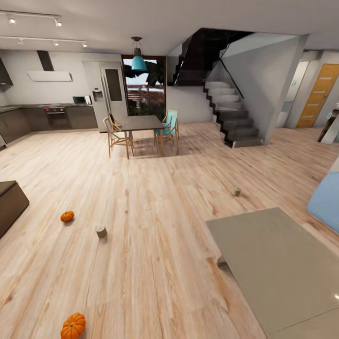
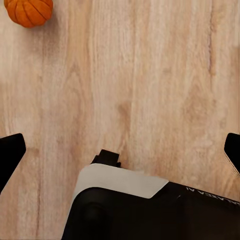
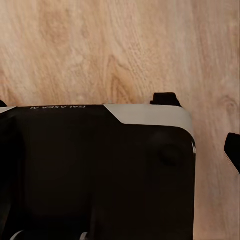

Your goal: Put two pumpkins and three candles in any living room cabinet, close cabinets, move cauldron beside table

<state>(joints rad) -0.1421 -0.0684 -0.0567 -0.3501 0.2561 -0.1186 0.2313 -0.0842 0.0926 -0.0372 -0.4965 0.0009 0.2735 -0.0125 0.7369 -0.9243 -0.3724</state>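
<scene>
Two orange pumpkins lie on the wood floor in the head view, one at mid-left and one near the bottom edge. A beige candle stands beside the farther pumpkin, and another candle stands beyond the grey table. The dark brown cabinet's end shows at the left edge. The cauldron is out of view. My left gripper hangs open over bare floor, with a pumpkin off to one side of it. My right gripper is open and holds nothing.
A dining table with chairs stands far ahead, with a kitchen counter behind it on the left. Stairs rise at the back right. A blue seat sits at the right edge. My own base is under both wrists.
</scene>
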